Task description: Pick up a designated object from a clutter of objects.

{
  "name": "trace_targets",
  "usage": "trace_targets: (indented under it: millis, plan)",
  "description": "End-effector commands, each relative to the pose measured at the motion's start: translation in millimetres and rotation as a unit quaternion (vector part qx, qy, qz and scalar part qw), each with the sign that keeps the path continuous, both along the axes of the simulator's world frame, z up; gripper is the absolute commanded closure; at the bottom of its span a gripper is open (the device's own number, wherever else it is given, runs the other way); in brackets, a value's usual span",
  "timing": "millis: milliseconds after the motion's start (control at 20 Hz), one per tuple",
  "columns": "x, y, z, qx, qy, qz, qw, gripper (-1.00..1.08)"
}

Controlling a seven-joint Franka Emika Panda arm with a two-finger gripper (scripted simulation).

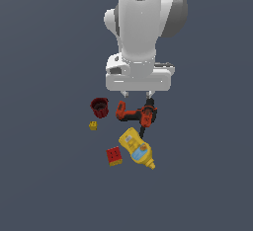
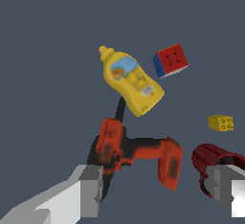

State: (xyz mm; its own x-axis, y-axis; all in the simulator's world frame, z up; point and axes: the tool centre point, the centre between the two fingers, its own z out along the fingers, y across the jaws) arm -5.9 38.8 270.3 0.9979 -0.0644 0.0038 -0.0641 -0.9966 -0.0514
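Two pale grey gripper fingers [image 2: 88,189] fill the near edge of the wrist view, and the jaws stand spread wide with nothing between them; the gripper [image 2: 158,192] hangs over the clutter without touching any object. Just past the fingers lies the red-orange and black cordless power drill [image 2: 136,153], on its side on the dark grey desk [image 2: 48,50]. Its long axis runs roughly across the gap between the fingers. The black-and-red motor body with the chuck [image 2: 107,146] sits by one finger, and the flat red battery base [image 2: 170,163] sits toward the other finger.

In the exterior view the white robot arm [image 1: 141,32] stands above the group, its gripper [image 1: 137,95] directly above the drill [image 1: 136,115]. There the battery base points toward the exterior view's left and the bulky head toward the exterior view's right.

A dark red cup [image 1: 100,107] stands just beside the battery end, apart from it. A yellow mustard bottle [image 1: 137,148] lies tilted near the drill's head, its cap pointing away from the drill. A slim black clamp handle [image 2: 120,108] shows between bottle and drill. A red block with blue side [image 2: 171,60] and a tiny yellow block [image 2: 221,122] lie apart from the rest.
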Motion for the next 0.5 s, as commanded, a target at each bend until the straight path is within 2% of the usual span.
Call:
trace_targets:
  millis: [0, 450]
  plan:
    - [-6, 10, -18, 0.002, 0.002, -0.011, 0.9999, -0.60]
    - [-47, 52, -98, 0.011, 0.010, -0.066, 0.9977, -0.60]
